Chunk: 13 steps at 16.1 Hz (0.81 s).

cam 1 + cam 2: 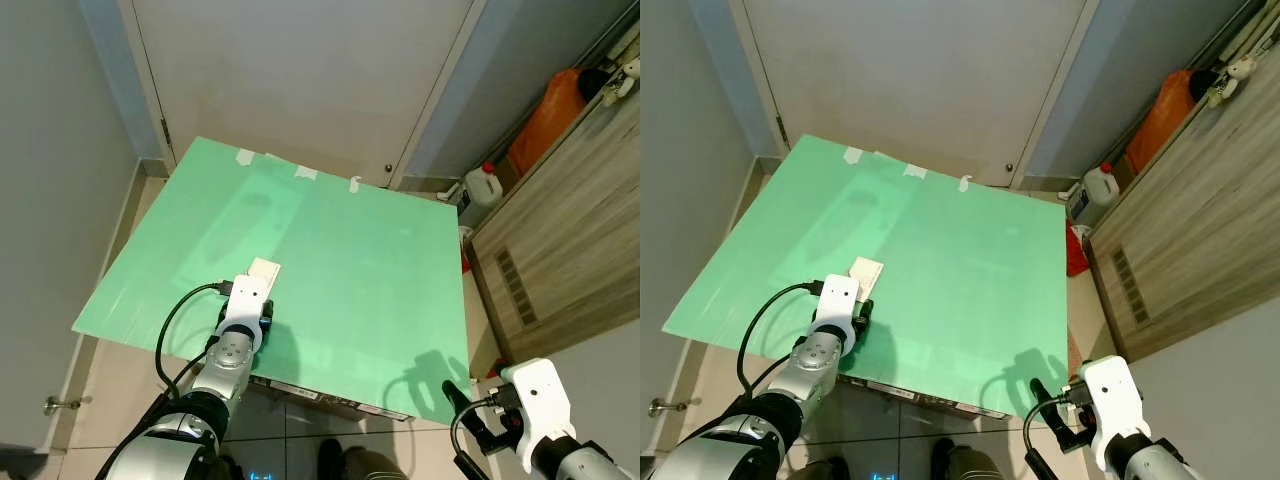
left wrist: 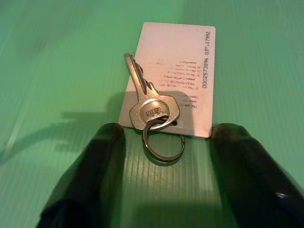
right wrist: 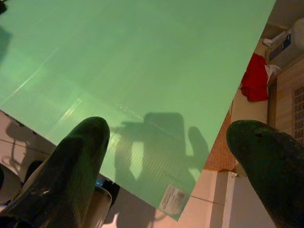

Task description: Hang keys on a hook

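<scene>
Keys are lying just ahead of the left gripper [image 2: 164, 185], whose two black fingers [image 2: 90, 175] are standing spread to either side of the ring [image 2: 164, 145] and pinching nothing. Counting them: one silver key [image 2: 149, 99], one split ring threaded through its head, and one white card [image 2: 183, 71] with printed numbers, the key resting across the card's near edge. All three are sitting on the green board [image 1: 380, 260], just left of its middle in the head views, well back from its near edge.

Judging from this, the pick-up step is in hand, and the grasp is not yet made. The next move is calling for the fingers to go down flat and close across the ring or the key's head; thin metal lying flush on a smooth sheet is likely to slip or slide away, so a square, low approach looks needed.

Nearer the robot, at five o'clock off the board's corner, the right gripper [image 3: 166, 156] is hanging idle with its fingers wide apart and empty.

Farther off, at twelve o'clock, one pale door [image 1: 300, 70] is standing behind the board; I cannot make out a hook. At two o'clock, one white jug [image 1: 483, 186] and one orange bag [image 1: 545, 120] are sitting beside a wooden cabinet [image 1: 560, 250].
</scene>
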### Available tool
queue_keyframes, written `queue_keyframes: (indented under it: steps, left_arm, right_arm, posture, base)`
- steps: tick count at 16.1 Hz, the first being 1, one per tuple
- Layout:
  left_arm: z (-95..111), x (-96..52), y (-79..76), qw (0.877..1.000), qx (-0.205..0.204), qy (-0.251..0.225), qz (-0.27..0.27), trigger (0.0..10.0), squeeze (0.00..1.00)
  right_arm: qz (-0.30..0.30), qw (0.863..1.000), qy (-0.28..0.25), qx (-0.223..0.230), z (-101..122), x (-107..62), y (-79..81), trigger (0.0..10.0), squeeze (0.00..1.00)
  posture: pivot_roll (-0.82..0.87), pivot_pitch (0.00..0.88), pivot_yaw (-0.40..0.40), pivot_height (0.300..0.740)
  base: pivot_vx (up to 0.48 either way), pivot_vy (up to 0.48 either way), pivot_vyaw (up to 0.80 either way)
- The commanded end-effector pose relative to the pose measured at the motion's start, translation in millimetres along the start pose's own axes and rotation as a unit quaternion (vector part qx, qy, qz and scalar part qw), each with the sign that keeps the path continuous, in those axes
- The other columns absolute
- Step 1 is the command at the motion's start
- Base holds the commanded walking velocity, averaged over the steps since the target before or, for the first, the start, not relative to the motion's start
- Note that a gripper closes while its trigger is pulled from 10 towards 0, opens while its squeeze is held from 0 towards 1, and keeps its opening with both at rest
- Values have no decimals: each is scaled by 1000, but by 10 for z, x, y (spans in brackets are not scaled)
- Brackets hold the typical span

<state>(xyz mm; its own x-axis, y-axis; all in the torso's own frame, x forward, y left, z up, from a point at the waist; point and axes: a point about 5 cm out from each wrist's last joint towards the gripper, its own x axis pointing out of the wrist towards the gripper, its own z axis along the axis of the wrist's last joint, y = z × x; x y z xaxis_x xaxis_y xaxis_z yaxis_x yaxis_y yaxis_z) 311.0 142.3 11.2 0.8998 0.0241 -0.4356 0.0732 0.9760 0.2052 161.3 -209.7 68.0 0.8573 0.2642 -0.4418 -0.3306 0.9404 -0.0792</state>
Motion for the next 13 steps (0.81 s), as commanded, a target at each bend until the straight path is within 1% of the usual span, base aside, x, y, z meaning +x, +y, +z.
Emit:
queue_keyframes:
  steps: [1, 4, 7, 9, 11, 12, 13]
  left_arm:
    - [-329, -93, -91, 997, -8, 74, -16, 0, 0]
    - [-328, -100, -143, 997, -14, 73, -22, 0, 0]
    - [-307, -97, -155, 997, -20, 65, -23, 0, 0]
    - [-260, -89, -139, 999, -12, 44, -20, 0, 0]
    - [-242, -87, -133, 999, -12, 36, -21, 0, 0]
    - [-169, -79, -142, 1000, -5, 9, -24, 0, 0]
    - [-143, -78, -152, 1000, -4, 0, -26, 0, 0]
  right_arm:
    - [-8, 1000, 13, 1, -37, -34, -49, 10000, 0]
    - [-9, 1000, 13, 1, -16, -35, -47, 10000, 0]
    - [-9, 1000, 11, 1, 1, -29, -38, 10000, 0]
    - [-9, 1000, 10, 1, 3, -14, -32, 10000, 0]
    - [-9, 1000, 10, 1, -3, 1, -31, 10000, 0]
    - [-8, 1000, 10, 1, -16, 30, -26, 10000, 0]
    - [-8, 1000, 10, 2, -19, 38, -26, 10000, 0]
  posture:
    - [-262, 228, -148, 740]
    - [-262, 225, -144, 740]
    - [-253, 217, -140, 740]
    - [-245, 210, -135, 740]
    - [-240, 206, -133, 740]
    - [-225, 195, -123, 740]
    - [-225, 195, -123, 740]
  base:
    - [0, 0, 0]
    - [0, 0, 0]
    - [0, 0, 0]
    - [0, 0, 0]
    - [0, 0, 0]
    - [0, 0, 0]
    - [0, 0, 0]
